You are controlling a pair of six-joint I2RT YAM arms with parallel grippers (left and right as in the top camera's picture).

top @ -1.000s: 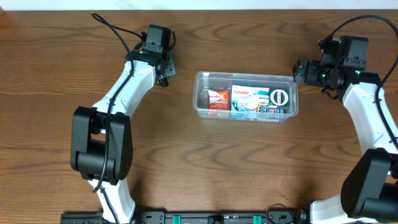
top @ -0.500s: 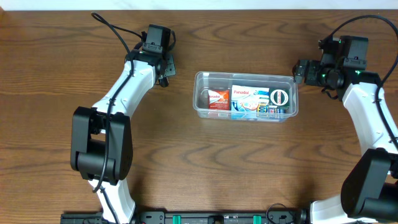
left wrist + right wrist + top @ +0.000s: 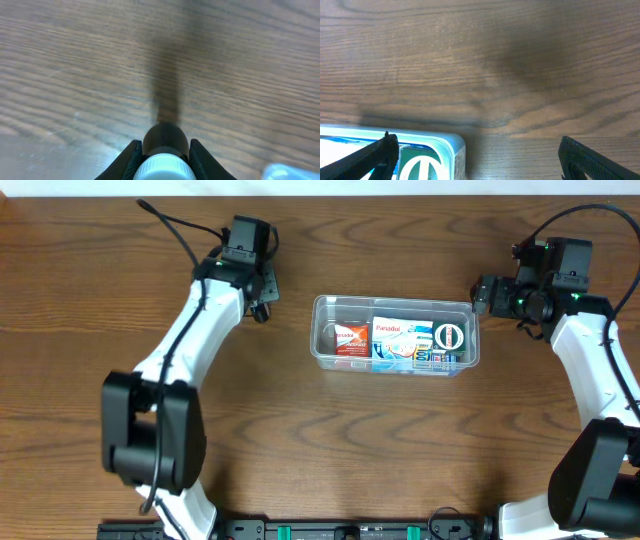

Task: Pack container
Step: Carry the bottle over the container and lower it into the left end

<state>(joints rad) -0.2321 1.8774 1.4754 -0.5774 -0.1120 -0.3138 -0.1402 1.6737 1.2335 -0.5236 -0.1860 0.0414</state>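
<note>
The clear plastic container [image 3: 396, 360] sits mid-table and holds a red and white box [image 3: 351, 340], a blue and white Panadol carton [image 3: 402, 341] and a green round-logo pack [image 3: 450, 337]. My left gripper [image 3: 262, 307] is to the left of the container and is shut on a dark bottle with a white cap [image 3: 165, 159]. My right gripper [image 3: 481, 295] is open and empty just off the container's right end; that corner of the container [image 3: 451, 150] shows in the right wrist view between the fingers [image 3: 477, 155].
The brown wooden table [image 3: 320, 440] spreads around the container. A pale strip [image 3: 320, 186] runs along the far edge. Black cables trail from both arms.
My left arm has shifted slightly up and to the left with the bottle. The right arm and the container have not moved.
</note>
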